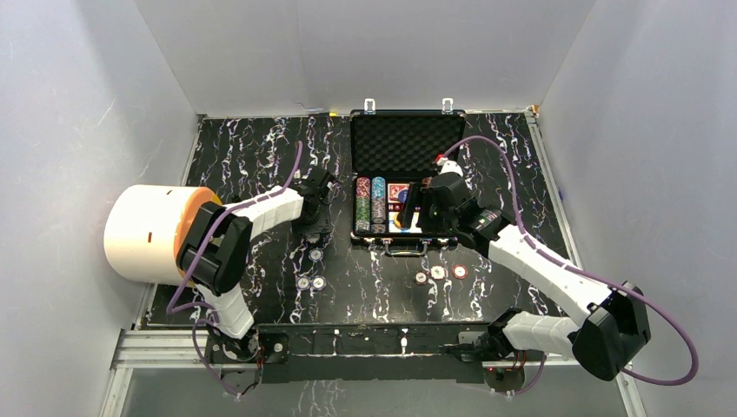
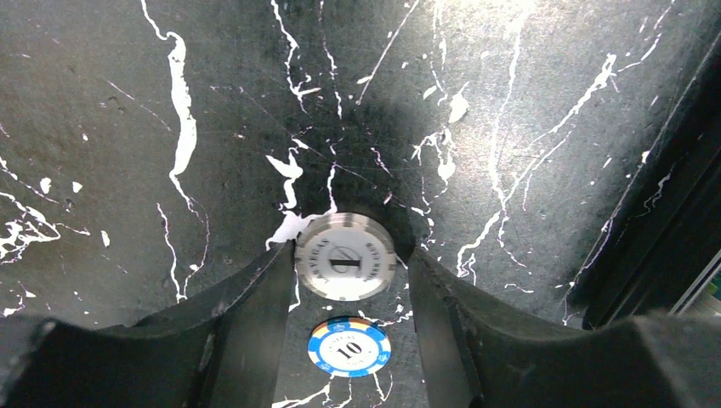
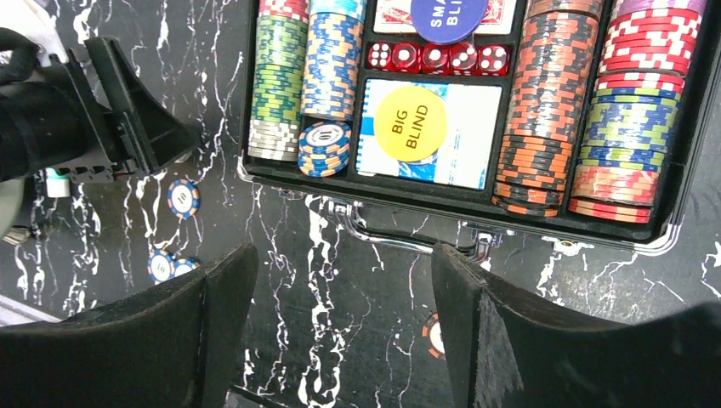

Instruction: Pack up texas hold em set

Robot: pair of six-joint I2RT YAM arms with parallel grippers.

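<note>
The black briefcase (image 1: 407, 143) lies open at the back of the table, its tray (image 3: 459, 197) filled with rows of poker chips (image 3: 544, 102), red dice (image 3: 434, 57) and a yellow BIG BLIND button (image 3: 411, 123). My left gripper (image 2: 349, 263) is down on the table left of the case, open. It brackets a white chip (image 2: 345, 257): the left finger touches the chip and a narrow gap remains on the right. A blue 10 chip (image 2: 349, 346) lies flat just in front. My right gripper (image 3: 344, 263) hangs open over the case's tray, holding nothing.
A big white drum with an orange face (image 1: 148, 233) stands at the table's left edge. Two loose chips (image 1: 310, 282) lie near the left arm. Three more chips (image 1: 438, 273) lie in front of the case. An orange chip (image 3: 434, 333) peeks from behind my right finger.
</note>
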